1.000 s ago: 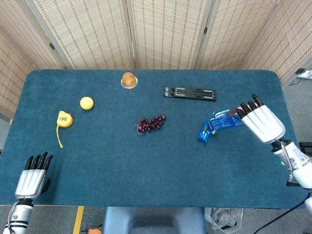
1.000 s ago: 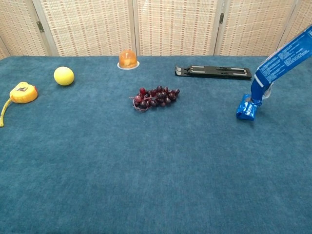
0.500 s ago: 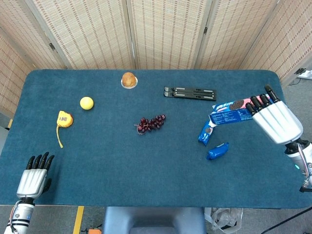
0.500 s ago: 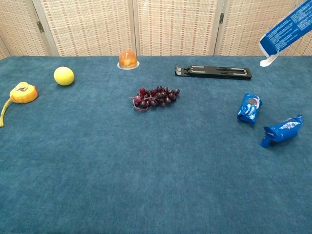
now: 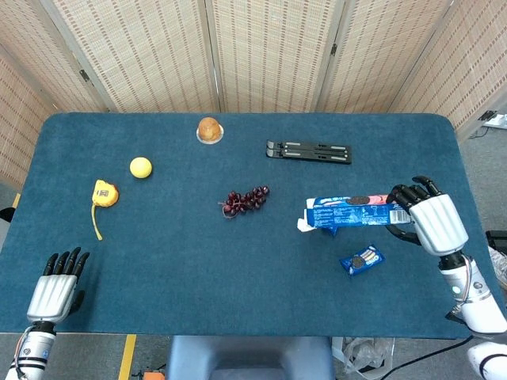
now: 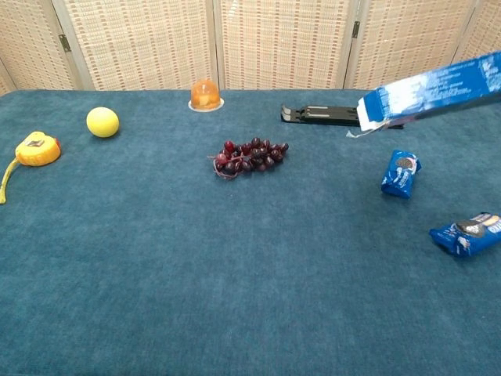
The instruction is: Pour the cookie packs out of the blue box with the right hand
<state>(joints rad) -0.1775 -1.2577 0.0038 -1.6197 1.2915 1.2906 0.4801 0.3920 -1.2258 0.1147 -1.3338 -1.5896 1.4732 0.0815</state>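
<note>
The bunch of dark grapes [image 5: 245, 199] near the middle of the blue table [image 5: 198, 269] serves as the landmark. Far to its left and toward the near edge, the left hand [image 5: 57, 286] rests at the table's corner with its fingers straight and slightly apart, holding nothing. Left of the grapes lies a yellow tape measure [image 5: 104, 194] with its strap trailing toward the near edge, and a yellow ball [image 5: 141, 167] sits between it and the grapes, a little farther back. Behind the grapes, near the far edge, an orange jelly cup [image 5: 209, 129] stands on its white lid. Behind and to the right of the grapes lies a black folded stand [image 5: 309, 151].

Right of the grapes, the blue box [image 5: 349, 213] is held roughly level above the table, its torn open flap end pointing toward the grapes. A picture of dark sandwich cookies shows on its top face; the white print on its side is too small to read. In the chest view 1 cookie pack [image 6: 400, 173] lies on the table below the box, and a second cookie pack [image 5: 363, 260] lies nearer the front edge, each showing a cookie picture. The right hand [image 5: 425, 221] grips the box's far end, fingers wrapped around it.
</note>
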